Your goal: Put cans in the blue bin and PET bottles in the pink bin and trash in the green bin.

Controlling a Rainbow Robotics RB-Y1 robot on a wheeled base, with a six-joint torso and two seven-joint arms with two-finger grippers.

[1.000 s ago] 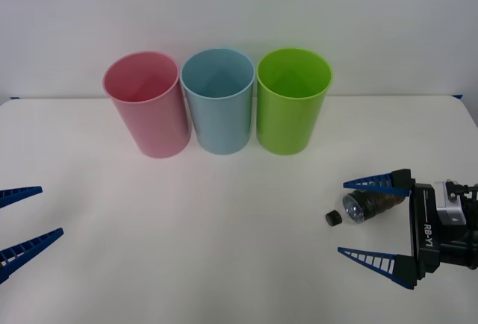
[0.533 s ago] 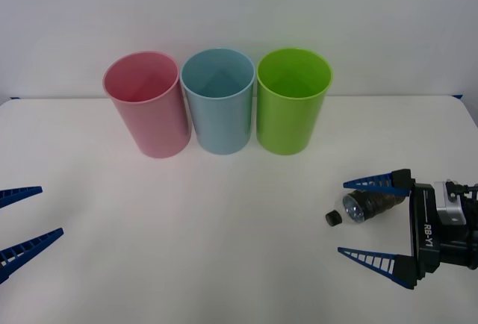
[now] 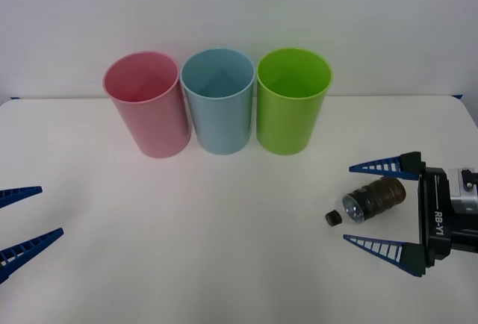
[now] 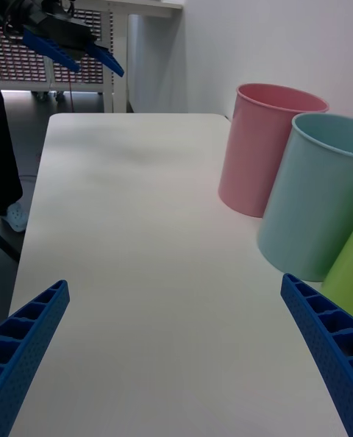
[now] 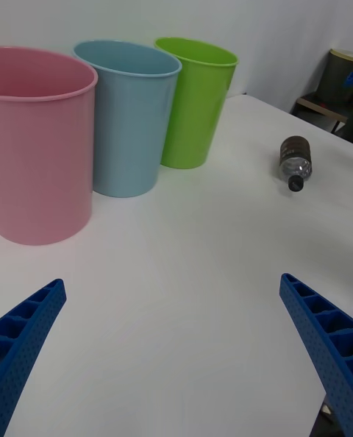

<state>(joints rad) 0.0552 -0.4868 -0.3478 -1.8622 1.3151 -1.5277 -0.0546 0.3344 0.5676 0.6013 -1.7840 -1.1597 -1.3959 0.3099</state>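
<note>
the pet bottle [image 3: 376, 198] lies on its side near the table's [image 3: 224, 264] right edge, long axis running left-right — black cap toward the left edge, base toward the right gripper [image 3: 373, 204], whose jaws stand spread well above it without touching it. the left gripper [image 3: 19, 219] hangs open at the left edge. pink bin [image 3: 147, 106], blue bin [image 3: 218, 101] and green bin [image 3: 293, 101] stand upright along the far edge.

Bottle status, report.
Right claw open, high above the lying PET bottle, no grip. Left claw open, idle at table's left edge. Pink bin path unobstructed.
</note>
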